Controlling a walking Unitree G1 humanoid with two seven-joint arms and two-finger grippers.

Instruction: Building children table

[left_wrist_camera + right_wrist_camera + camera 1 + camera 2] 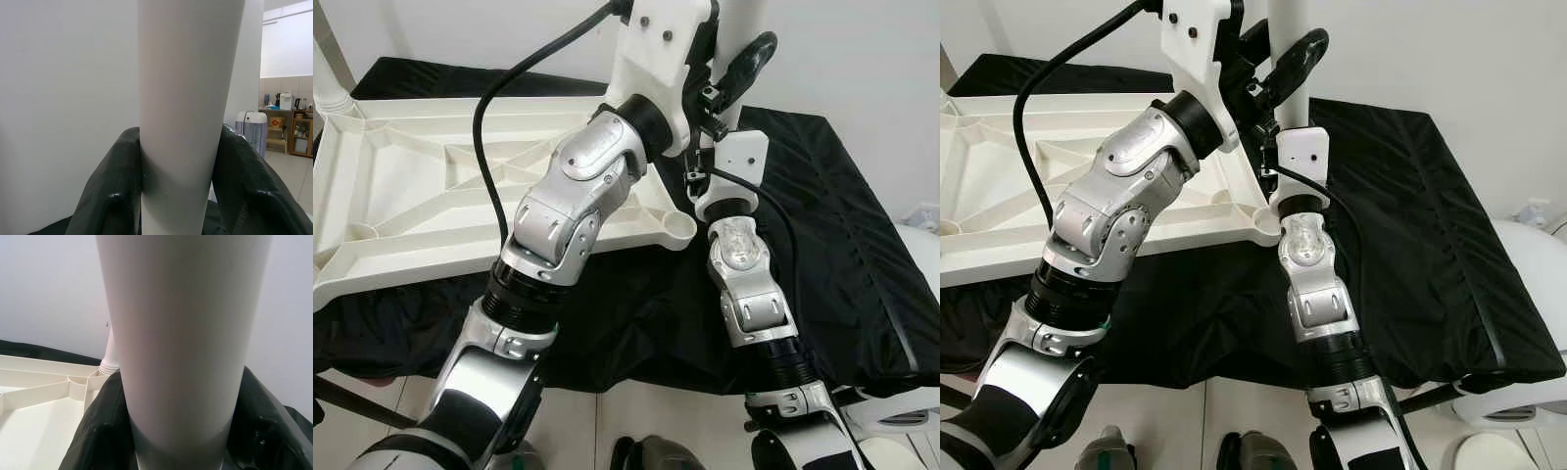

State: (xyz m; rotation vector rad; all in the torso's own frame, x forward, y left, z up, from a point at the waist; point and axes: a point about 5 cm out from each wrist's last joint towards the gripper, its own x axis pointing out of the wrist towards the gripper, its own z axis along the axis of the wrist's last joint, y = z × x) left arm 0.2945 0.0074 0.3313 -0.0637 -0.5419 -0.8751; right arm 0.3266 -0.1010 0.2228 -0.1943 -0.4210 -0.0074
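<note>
Tabletop (431, 186): a cream moulded-plastic slab is lying upside down, showing raised ribs crossing in diagonals and a round socket (677, 227) at its near right corner.
Cloth (842, 225): a black, slightly glossy sheet is draping in soft creases under the tabletop and hanging over the near edge.
Table leg (1285, 59): a smooth, matte white tube, round in section, is standing roughly upright above the corner socket, its top running out of the head views.
Second leg (328, 78): another white tube is rising at the tabletop's far left corner; a ribbed collar at a leg's base is showing in the right wrist view (110, 366).
Left gripper (176, 196): its two black, rubbery fingers are pressing on opposite sides of the table leg (186, 98), clasping it.
Right gripper (178, 435): its black fingers are likewise closing around the same leg (181, 333), flanking it on both sides.
Arms: both silver, jointed arms are reaching up from the near edge, meeting at the leg over the tabletop's right corner.
Floor (607, 416): pale tiles are showing below the cloth.
</note>
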